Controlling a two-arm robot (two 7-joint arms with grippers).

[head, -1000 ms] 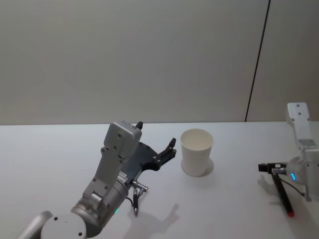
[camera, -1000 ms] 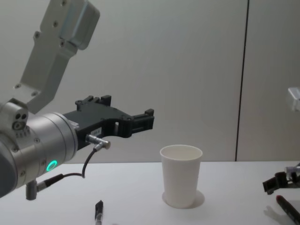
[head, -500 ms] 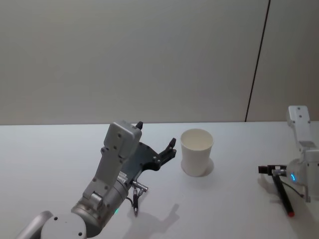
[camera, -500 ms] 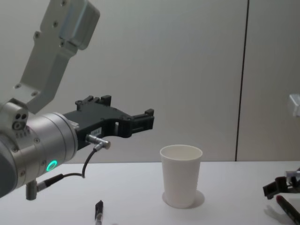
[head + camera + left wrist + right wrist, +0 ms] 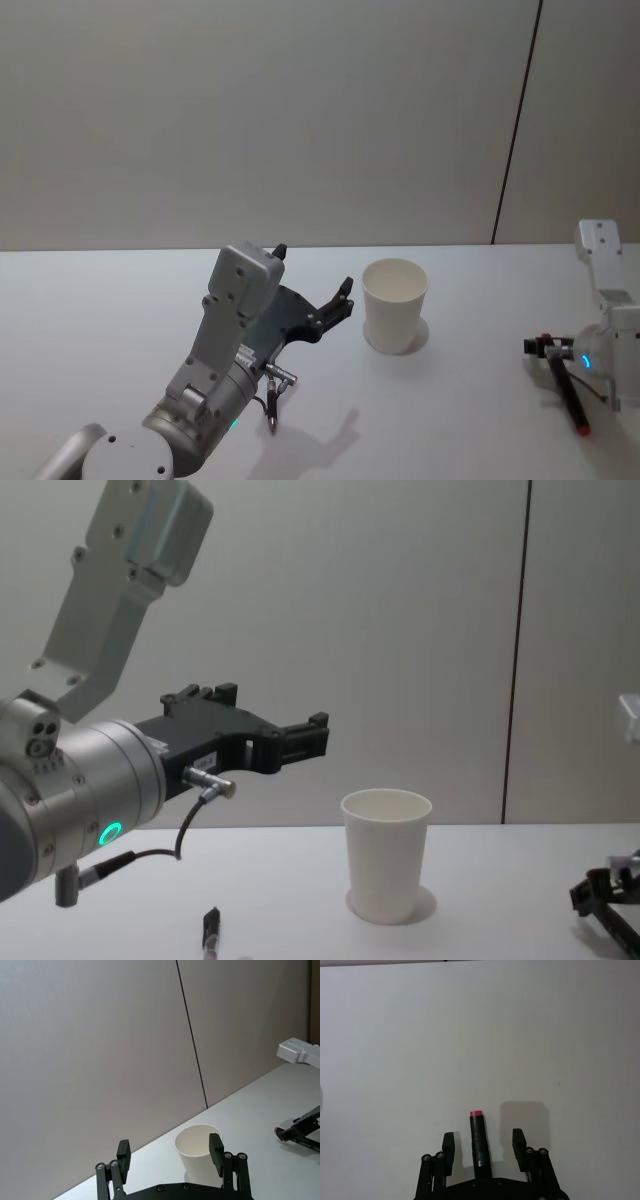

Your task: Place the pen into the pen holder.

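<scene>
Two arms are out over the white table (image 5: 100,330), and only one of them is working. My left gripper (image 5: 169,1146) hangs idle in the air on the left, just beside the paper cup (image 5: 395,305), its jaws spread wide and holding nothing. The cup stands upright near the middle of the table, its mouth open and nothing in it. Far to the right, my right gripper (image 5: 483,1138) has sunk lower over the last second and now sits close above the table top. Its jaws are wide apart with one on each side of the pen (image 5: 566,393). The pen lies flat on the table, dark-bodied with a pink end pointing away from my wrist, well apart from the cup. I see a gap on both sides of the barrel, so I judge nothing is gripped yet. That drop tells me the reach is nearly over. The next moves should be closing on the barrel, lifting, and carrying the pen left to the cup's rim. The pen is thin and could roll if one jaw touches it first.
</scene>
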